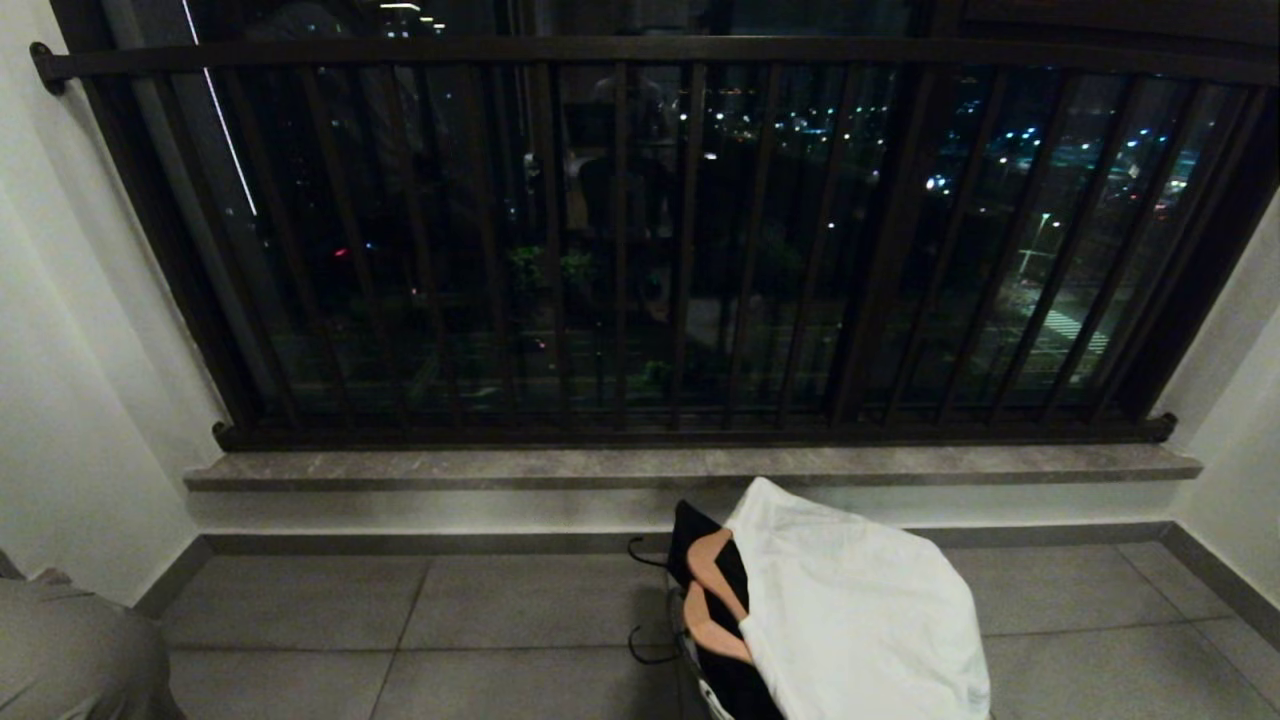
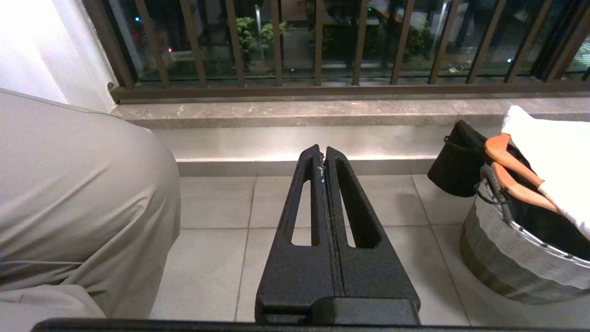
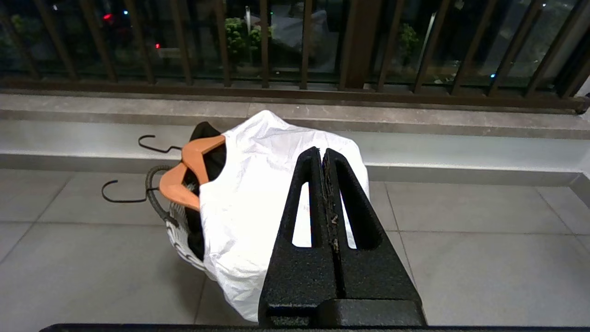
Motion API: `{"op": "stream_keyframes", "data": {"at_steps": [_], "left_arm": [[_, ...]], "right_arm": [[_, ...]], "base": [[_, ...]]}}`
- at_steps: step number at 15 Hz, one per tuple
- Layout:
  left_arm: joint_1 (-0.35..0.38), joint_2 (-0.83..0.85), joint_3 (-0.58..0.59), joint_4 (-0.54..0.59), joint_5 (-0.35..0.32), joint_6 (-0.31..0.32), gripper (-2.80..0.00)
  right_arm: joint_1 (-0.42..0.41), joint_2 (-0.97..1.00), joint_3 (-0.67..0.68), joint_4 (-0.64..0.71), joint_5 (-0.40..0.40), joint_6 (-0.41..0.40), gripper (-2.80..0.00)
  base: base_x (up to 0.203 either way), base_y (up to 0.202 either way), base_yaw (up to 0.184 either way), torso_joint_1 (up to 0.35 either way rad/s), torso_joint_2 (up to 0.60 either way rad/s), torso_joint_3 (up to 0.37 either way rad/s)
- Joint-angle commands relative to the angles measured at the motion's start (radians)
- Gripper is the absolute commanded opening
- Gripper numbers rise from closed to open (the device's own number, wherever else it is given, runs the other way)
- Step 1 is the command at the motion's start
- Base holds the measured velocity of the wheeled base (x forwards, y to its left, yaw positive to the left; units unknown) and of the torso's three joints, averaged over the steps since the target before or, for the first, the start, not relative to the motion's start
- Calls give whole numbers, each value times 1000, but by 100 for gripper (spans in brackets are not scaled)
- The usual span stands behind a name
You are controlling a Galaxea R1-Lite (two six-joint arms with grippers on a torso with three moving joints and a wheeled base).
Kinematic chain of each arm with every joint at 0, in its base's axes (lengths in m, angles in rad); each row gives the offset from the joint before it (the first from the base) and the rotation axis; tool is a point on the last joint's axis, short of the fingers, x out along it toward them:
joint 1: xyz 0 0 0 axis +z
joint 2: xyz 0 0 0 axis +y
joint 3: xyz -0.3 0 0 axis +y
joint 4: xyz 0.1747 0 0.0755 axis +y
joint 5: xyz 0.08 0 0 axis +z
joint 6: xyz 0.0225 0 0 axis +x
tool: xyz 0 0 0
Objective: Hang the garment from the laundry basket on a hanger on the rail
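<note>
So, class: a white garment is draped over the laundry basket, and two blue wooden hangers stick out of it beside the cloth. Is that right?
Not quite. The hangers are orange-brown wood, not blue, as the right wrist view shows. The white garment does drape over the basket.

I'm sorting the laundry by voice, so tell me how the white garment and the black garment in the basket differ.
The white garment is large, draped over the laundry basket rim and spilling down its outside; the black garment shows far less, tucked mostly inside. The white one lies beside the two wooden hangers, covering one end of each; the black one sits behind and under them. Both are crumpled and neither is hung yet.
</note>
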Motion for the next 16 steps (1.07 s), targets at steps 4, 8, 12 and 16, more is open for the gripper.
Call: {"op": "stream_keyframes", "data": {"at_steps": [4, 8, 12, 16], "left_arm": [[0, 1, 2, 0, 0, 0, -280], [0, 1, 2, 0, 0, 0, -280], [0, 1, 2, 0, 0, -1, -280], [0, 1, 2, 0, 0, -3, -280]], "right_arm": [[0, 1, -1, -1, 0, -2, -280], [1, 1, 0, -1, 0, -3, -280], [0, 0, -1, -1, 0, -3, -280], [-1, 1, -2, -1, 0, -3, -280]], "base": [[0, 0, 0, 0, 0, 0], [0, 0, 0, 0, 0, 0], [0, 0, 0, 1, 2, -76], [0, 0, 0, 4, 3, -189]]}}
